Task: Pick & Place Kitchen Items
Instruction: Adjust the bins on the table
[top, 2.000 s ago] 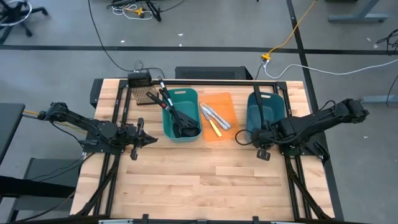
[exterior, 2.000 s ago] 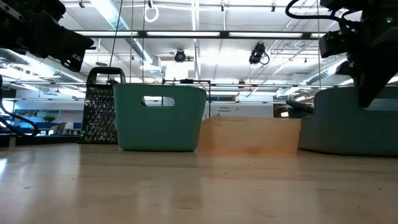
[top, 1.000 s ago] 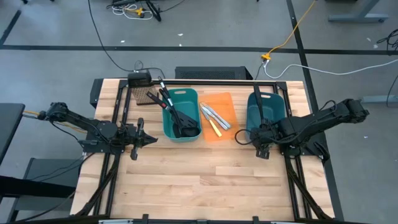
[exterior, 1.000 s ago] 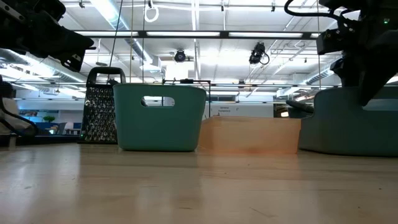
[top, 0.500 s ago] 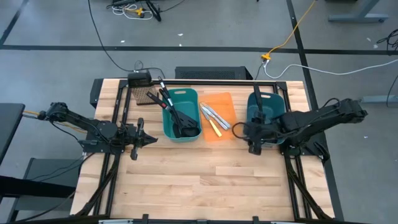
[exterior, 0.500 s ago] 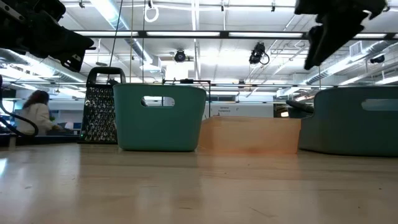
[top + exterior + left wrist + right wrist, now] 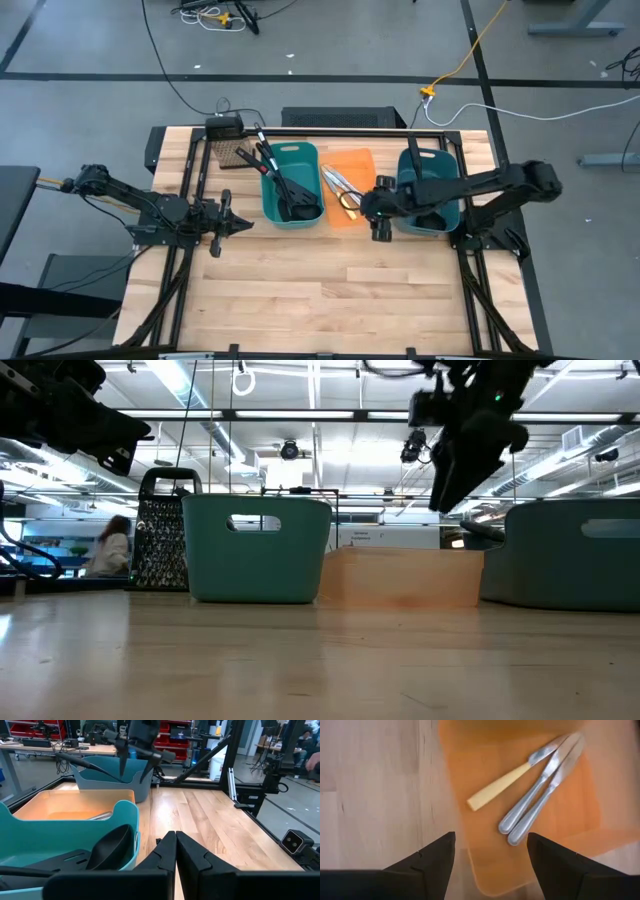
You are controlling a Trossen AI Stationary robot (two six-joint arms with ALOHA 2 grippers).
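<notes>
Three knives lie together in the orange bin (image 7: 352,187) at the middle of the table (image 7: 320,290): a yellow-handled knife (image 7: 506,781) and two silver table knives (image 7: 540,790) side by side, their handles just beside the yellow one. Black ladles and slotted spatulas (image 7: 285,192) sit in the light teal bin (image 7: 291,183) next to it, handles sticking out over its far rim toward a box grater (image 7: 160,542). The right claw (image 7: 379,209) hangs above the near edge of the orange bin, pointing down, fingers spread wide and holding nothing; its arm reaches across the dark teal bin (image 7: 428,187). The left claw (image 7: 233,226) waits above the table's left side, arm stretched level, fingers pressed together and empty.
</notes>
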